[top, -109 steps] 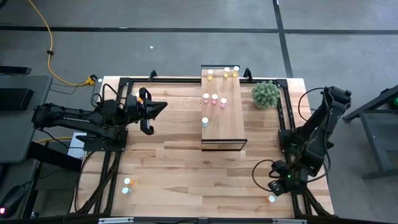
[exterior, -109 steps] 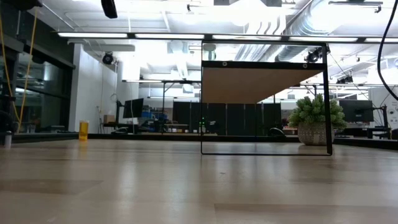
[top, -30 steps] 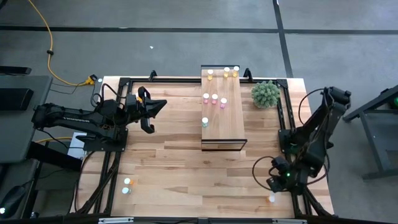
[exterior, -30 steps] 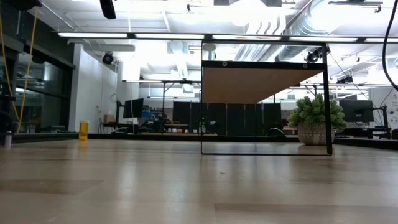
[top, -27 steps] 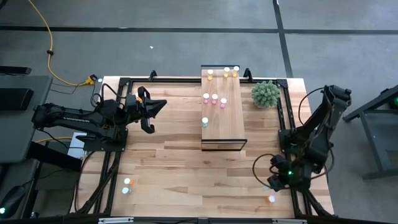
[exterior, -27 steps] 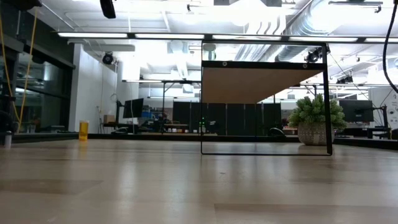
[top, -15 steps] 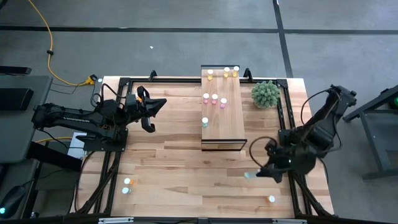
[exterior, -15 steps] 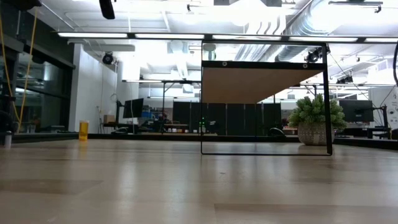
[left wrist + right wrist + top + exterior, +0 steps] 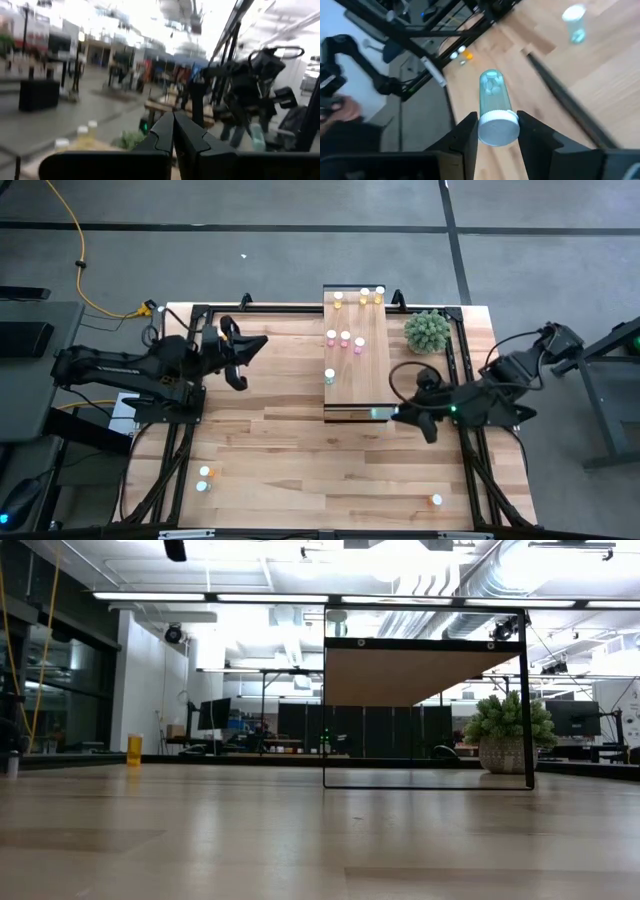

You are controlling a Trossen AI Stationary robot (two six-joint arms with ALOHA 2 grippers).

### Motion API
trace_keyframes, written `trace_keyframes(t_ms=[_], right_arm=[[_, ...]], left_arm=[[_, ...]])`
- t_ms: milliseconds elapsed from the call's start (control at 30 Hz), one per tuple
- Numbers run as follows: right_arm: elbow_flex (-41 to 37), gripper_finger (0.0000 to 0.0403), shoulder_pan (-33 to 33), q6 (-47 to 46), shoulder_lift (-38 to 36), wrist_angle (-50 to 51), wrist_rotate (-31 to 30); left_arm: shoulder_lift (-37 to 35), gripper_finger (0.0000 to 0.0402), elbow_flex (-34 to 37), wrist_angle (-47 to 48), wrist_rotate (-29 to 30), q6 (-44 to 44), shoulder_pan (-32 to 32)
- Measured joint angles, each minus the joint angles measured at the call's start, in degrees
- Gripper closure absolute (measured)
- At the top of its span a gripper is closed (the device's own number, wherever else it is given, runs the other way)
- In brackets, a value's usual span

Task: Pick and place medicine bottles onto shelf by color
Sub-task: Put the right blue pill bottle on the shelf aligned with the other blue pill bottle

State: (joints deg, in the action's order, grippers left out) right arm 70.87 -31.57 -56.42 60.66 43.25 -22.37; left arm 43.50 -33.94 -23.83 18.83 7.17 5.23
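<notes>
Pale blue-green bottle (image 9: pixel 493 107), white cap; light-wood shelf (image 9: pixel 358 375).

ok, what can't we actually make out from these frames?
- Bottles on top of the shelf: hidden in the low view, which sees only its underside.
- Bottles at the table's near left: too small in the high view to tell colors.
- Left gripper: its wrist view is blurred, background unreadable.
- Right gripper holds a pale blue-green bottle; its label is unreadable.

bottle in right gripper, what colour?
Pale blue-green bottle with white cap; clearest in the right wrist view.
</notes>
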Motion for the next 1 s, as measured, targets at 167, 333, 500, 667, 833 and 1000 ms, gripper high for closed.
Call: trace_keyframes(t_ms=[167, 333, 500, 667, 833, 1000], right_arm=[[0.0, 0.0294, 3.3, 4.7, 0.0, 0.9, -1.6], [0.0, 0.0294, 6.3, 7.6, 0.0, 1.4, -1.7], [0.0, 0.0294, 8.9, 8.8, 0.3, 2.0, -1.7], [-0.4, 0.0294, 11.0, 10.5, 1.1, 1.8, -1.9], [-0.4, 0.0294, 12.8, 13.3, 3.4, 0.2, -2.6], [-0.4, 0.0294, 13.7, 14.5, 5.9, -0.7, -2.5]], left_arm=[[3.5, 0.0401, -6.7, 12.5, 0.0, 6.1, 0.0], [10.1, 0.0401, -14.7, 21.7, -1.5, 10.3, 0.8], [18.6, 0.0401, -23.3, 28.6, -7.4, 12.9, 3.3], [26.5, 0.0401, -30.0, 29.1, -11.9, 12.9, 3.9], [33.1, 0.0401, -34.6, 28.4, -12.4, 12.2, 3.8], [38.1, 0.0401, -38.3, 28.3, -13.5, 12.3, 3.9]])
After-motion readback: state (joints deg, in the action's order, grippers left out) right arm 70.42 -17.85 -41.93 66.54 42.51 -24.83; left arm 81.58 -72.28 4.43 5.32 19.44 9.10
